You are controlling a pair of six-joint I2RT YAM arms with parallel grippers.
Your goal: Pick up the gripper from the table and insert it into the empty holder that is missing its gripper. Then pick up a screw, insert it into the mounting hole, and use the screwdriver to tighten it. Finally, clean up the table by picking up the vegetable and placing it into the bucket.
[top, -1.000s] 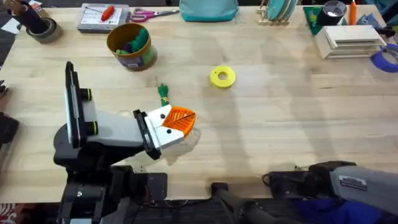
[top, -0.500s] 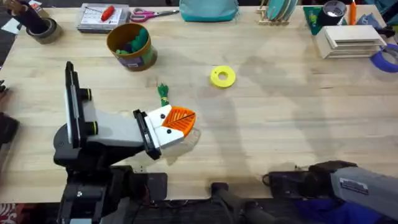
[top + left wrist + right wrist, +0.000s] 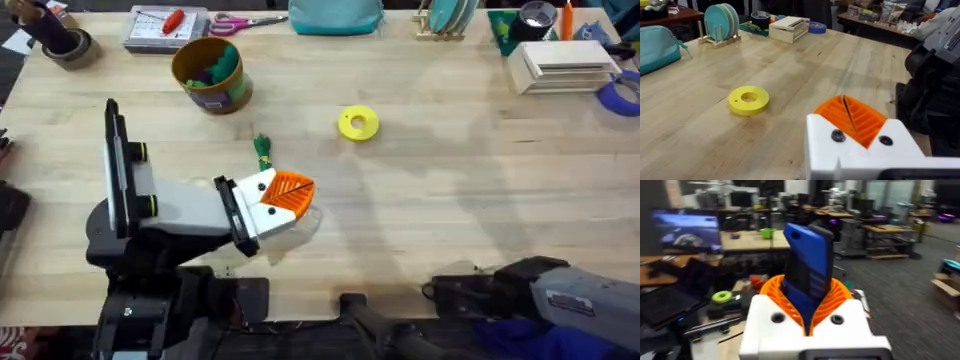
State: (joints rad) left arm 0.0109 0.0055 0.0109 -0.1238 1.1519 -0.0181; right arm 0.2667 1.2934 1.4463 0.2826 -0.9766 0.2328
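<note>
Clamped around the blue screwdriver (image 3: 807, 275): right gripper (image 3: 807, 322). Pressed shut, empty: left gripper (image 3: 292, 190), just beside the vegetable (image 3: 262, 148) lying on the table (image 3: 480, 170), apart from the bucket (image 3: 210, 75). Best opened wide, lowered squarely.

I see the bucket (image 3: 211, 73) far left on the bench (image 3: 450, 180), vegetable (image 3: 262, 148) between it and my left claw (image 3: 285, 195), ring (image 3: 358, 123) mid-bench, right claw (image 3: 810, 315) clamping the screwdriver (image 3: 807, 270).
</note>
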